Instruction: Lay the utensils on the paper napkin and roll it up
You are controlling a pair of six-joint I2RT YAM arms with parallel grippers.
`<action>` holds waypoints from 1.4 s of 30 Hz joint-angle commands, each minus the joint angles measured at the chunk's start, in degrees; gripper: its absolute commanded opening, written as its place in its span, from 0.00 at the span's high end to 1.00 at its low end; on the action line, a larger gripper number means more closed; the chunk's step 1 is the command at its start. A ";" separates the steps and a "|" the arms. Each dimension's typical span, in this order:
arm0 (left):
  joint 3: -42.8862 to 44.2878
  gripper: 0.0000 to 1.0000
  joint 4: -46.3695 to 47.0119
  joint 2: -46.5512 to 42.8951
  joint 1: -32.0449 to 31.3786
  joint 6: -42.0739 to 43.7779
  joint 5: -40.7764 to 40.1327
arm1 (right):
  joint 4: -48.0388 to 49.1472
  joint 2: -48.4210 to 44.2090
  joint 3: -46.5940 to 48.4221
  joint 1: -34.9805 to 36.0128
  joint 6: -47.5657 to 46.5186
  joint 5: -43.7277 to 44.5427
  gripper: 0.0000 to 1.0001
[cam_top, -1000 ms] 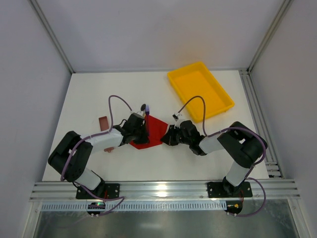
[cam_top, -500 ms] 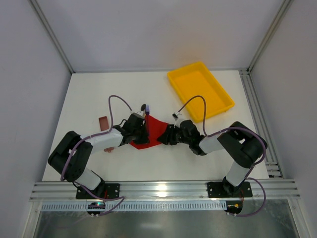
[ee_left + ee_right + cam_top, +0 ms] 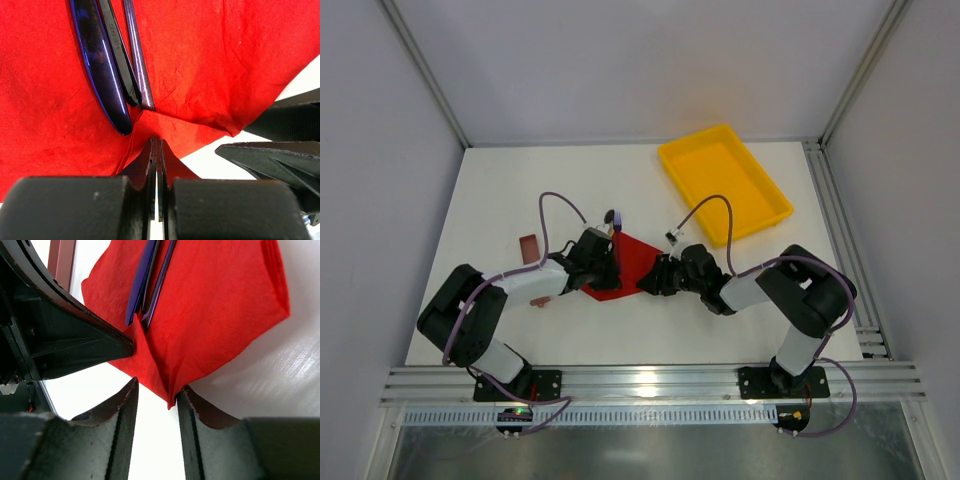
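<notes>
The red paper napkin (image 3: 628, 262) lies mid-table between my two grippers, its near part pulled up into a fold. The three utensils, one black (image 3: 120, 60) and two blue-purple (image 3: 100, 65), lie side by side on the napkin (image 3: 210, 65); their ends stick out past its far corner (image 3: 613, 218). My left gripper (image 3: 157, 142) is shut on the napkin's edge. My right gripper (image 3: 156, 390) is open, its jaws either side of the napkin's near corner (image 3: 172, 397), the right finger (image 3: 192, 410) touching it. The utensils also show in the right wrist view (image 3: 150, 280).
A yellow tray (image 3: 723, 182) stands at the back right. A long brownish-red case (image 3: 529, 248) lies under the left arm. The two grippers sit close together, the left one's body (image 3: 60, 335) filling the left of the right wrist view.
My right gripper has opened at the napkin's near corner. The left gripper has stayed where it was, holding the napkin.
</notes>
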 commanded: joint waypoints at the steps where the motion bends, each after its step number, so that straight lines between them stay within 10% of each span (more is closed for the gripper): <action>1: 1.20 1.00 1.14 0.04 -0.10 0.06 -0.91 | 3.42 0.40 -0.14 0.61 -0.62 0.06 0.62; 18: 1.11 1.00 1.23 0.30 -0.10 0.06 -0.82 | 1.05 0.14 1.00 1.22 -0.01 2.08 0.77; 27: 0.93 1.00 1.49 0.21 -0.10 -0.03 -0.74 | 1.23 -1.18 0.65 1.22 1.31 2.95 0.69; 34: 0.84 1.00 1.84 0.56 -0.10 -0.29 -0.21 | -5.00 -2.32 3.54 2.01 -0.18 6.37 0.95; 42: 0.84 1.00 2.28 0.83 -0.18 -0.73 0.14 | -17.93 -4.25 9.08 7.02 -5.28 16.04 0.96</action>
